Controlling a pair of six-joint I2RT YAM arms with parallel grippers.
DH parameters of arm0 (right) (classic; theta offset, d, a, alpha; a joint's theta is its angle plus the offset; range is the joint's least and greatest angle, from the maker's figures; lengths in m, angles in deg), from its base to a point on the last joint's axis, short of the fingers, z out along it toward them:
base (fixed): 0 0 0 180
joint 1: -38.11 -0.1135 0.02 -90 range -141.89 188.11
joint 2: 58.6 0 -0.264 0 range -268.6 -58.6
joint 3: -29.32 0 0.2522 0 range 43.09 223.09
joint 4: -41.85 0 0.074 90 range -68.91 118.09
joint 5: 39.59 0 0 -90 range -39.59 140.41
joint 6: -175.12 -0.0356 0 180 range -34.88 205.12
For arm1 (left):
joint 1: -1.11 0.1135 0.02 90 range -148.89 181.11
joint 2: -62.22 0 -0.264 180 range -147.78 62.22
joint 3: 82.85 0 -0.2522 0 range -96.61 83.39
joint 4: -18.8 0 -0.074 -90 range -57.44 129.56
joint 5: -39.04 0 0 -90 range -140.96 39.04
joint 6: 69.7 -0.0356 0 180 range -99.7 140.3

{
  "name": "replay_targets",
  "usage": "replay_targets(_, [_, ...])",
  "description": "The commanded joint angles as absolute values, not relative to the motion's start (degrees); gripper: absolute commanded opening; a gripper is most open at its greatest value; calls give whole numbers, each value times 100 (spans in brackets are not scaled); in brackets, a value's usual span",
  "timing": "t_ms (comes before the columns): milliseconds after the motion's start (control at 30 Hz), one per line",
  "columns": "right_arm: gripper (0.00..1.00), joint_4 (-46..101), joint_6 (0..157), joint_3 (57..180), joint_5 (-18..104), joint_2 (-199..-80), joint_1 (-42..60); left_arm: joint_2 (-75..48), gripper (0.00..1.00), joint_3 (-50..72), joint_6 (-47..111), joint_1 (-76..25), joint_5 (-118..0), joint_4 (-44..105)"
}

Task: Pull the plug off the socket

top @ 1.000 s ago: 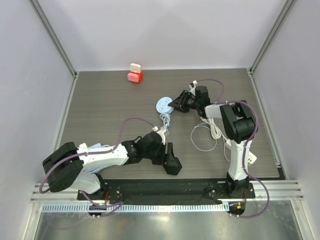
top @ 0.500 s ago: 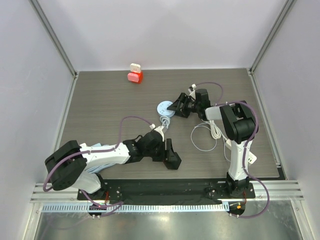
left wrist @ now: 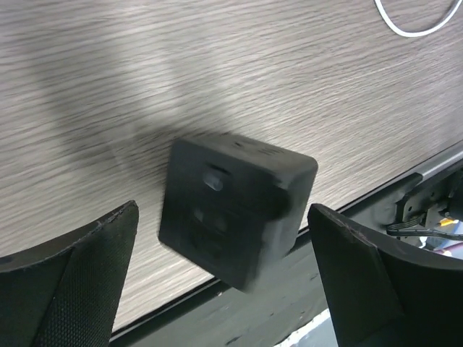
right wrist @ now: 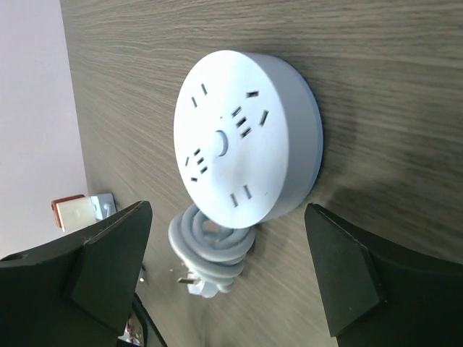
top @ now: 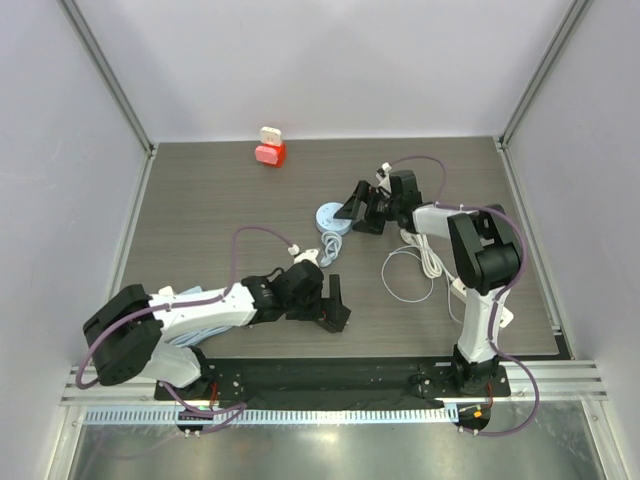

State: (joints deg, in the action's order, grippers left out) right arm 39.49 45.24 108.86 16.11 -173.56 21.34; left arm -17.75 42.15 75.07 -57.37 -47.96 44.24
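Overhead, a dark wood-grain tabletop (top: pixel 200 200) fills a pale-walled enclosure (top: pixel 320 60) framed by slanting metal posts (top: pixel 105 75), with a black mounting strip and a metal rail (top: pixel 560 375) along the near edge. The left gripper (left wrist: pixel 223 210) is spread wide near that edge. The black plug (left wrist: pixel 239 202), blurred in the wrist view, lies in the gap and touches neither finger. Further back, at mid-table, the right gripper (right wrist: pixel 228 208) is likewise splayed, its fingers to either side of the round white socket (right wrist: pixel 246 137) without contact. The socket's face is bare of any plug and its grey cord (right wrist: pixel 213 249) is coiled just beside it. A loose white cable (top: pixel 410 270) loops on the boards near the right arm. A small red-and-white block (top: pixel 270 148) stands by the back wall.
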Motion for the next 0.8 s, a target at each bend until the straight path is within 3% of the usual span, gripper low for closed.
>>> replay_targets(0, [93,3390,4873,11146,1851,-16715,2124,-1320,100,4032,7321,-5707,-4428,4889])
replay_targets(367, [100,2002,5172,10760,2764,-15538,2098,236,100,3523,6601,-5707,-3629,6120])
replay_targets(600, [100,1167,5208,10374,3678,-14580,2098,816,100,3513,6205,-5707,-3891,5859])
replay_targets(767, [100,69,5181,10215,5658,-13658,2124,861,99,3654,6188,-5707,-4523,5366])
